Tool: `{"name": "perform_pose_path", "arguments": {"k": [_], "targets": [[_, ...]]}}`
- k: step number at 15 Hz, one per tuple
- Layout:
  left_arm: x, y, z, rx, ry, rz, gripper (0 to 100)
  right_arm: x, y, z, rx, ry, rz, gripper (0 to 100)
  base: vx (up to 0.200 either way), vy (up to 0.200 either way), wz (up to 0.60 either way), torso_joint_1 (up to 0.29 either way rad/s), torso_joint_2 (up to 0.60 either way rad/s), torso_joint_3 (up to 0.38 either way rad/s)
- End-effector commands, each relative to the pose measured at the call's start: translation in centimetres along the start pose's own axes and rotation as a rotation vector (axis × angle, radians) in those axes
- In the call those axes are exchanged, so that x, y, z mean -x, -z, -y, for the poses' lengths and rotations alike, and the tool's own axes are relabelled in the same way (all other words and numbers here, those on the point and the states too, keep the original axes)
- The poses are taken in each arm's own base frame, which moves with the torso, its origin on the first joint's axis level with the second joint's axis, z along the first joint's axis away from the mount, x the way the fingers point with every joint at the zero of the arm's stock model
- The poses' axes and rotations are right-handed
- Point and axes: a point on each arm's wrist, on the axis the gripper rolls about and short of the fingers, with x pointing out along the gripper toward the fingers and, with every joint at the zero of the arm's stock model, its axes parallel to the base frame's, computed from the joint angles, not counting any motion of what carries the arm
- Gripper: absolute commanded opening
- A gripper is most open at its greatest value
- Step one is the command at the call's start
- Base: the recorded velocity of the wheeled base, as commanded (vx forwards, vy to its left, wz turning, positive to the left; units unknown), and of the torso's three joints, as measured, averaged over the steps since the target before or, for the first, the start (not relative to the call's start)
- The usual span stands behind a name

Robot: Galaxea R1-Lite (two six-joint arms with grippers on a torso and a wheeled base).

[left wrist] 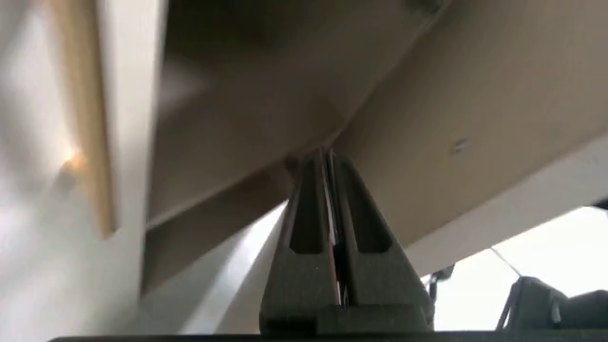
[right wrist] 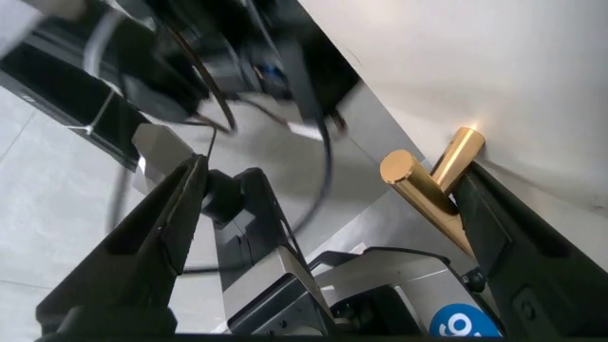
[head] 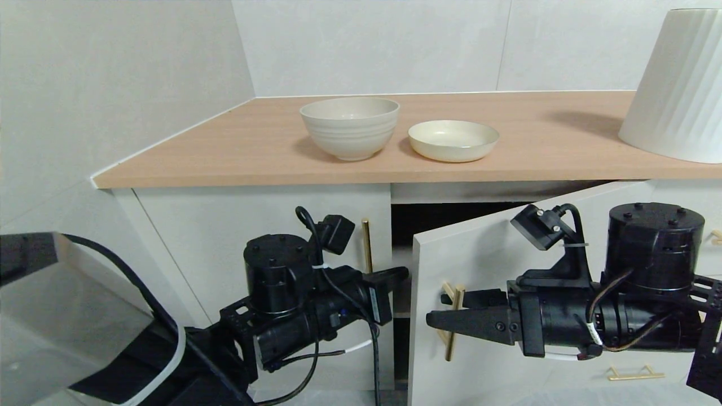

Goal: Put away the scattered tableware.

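Wooden desk (head: 225, 158) carries a cream bowl (head: 350, 127) and, just beside it, a shallow dish (head: 453, 140); below them a cabinet door (head: 485, 254) stands ajar. In the left wrist view the left end effector (left wrist: 324, 166) is clenched. In the right wrist view the right end effector (right wrist: 332, 176) is released, with the brass handle (right wrist: 427, 185) between its fingers.

- Head view is bright and even. The light is soft and comes from above and a bit from the right, so the bowl (head: 350, 127), the plate (head: 453, 140) and the lampshade (head: 677, 84) each drop a faint shadow to their left on the bench (head: 225, 152).
- The gap (head: 451, 217) behind the open cabinet door (head: 479, 254) goes near black.
- Left wrist view is pretty dim, with a small glint on the left door handle (left wrist: 84, 114) and one blown-out white patch.
- Right wrist view has a soft sheen on the right door handle (right wrist: 432, 180).
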Motion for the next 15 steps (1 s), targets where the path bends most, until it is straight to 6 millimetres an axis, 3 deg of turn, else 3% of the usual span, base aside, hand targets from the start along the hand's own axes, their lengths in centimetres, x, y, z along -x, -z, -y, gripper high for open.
{"name": "perform_pose_path", "arguments": {"k": [1,9,15], "targets": [[-0.3,1.2,0.0,0.002,0.008,-0.028,0,0.1,0.2,0.0,-0.002,0.002,-0.005,100,0.000,0.000,0.00,0.000,0.00,0.000],[-0.4,1.6,1.3,-0.017,0.064,-0.005,0,1.7,0.7,0.9,0.091,0.060,0.004,100,0.000,0.000,0.00,0.000,0.00,0.000],[-2.0,1.4,0.9,-0.116,0.070,0.028,0,5.5,2.6,-0.2,0.097,0.165,0.050,100,0.000,0.000,0.00,0.000,0.00,0.000]]}}
